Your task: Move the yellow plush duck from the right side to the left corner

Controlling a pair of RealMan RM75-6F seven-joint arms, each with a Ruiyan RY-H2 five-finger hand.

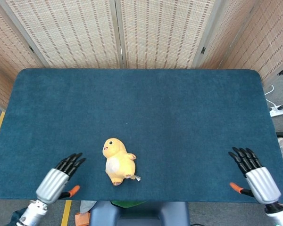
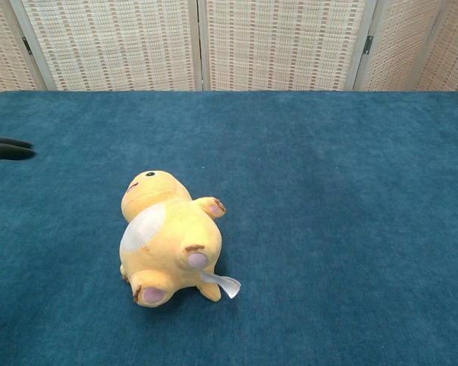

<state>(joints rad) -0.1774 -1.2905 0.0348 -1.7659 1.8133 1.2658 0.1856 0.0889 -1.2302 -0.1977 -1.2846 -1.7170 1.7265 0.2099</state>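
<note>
The yellow plush duck lies on its back on the blue table, left of centre near the front edge; the chest view shows the duck with its head pointing away and a white tag by its feet. My left hand hovers open at the front left, a short way left of the duck, fingers spread. Only the left hand's dark fingertips show at the chest view's left edge. My right hand is open at the front right corner, far from the duck and holding nothing.
The blue carpeted table fills both views. Woven folding screens stand behind its far edge. A white power strip lies on the floor to the right.
</note>
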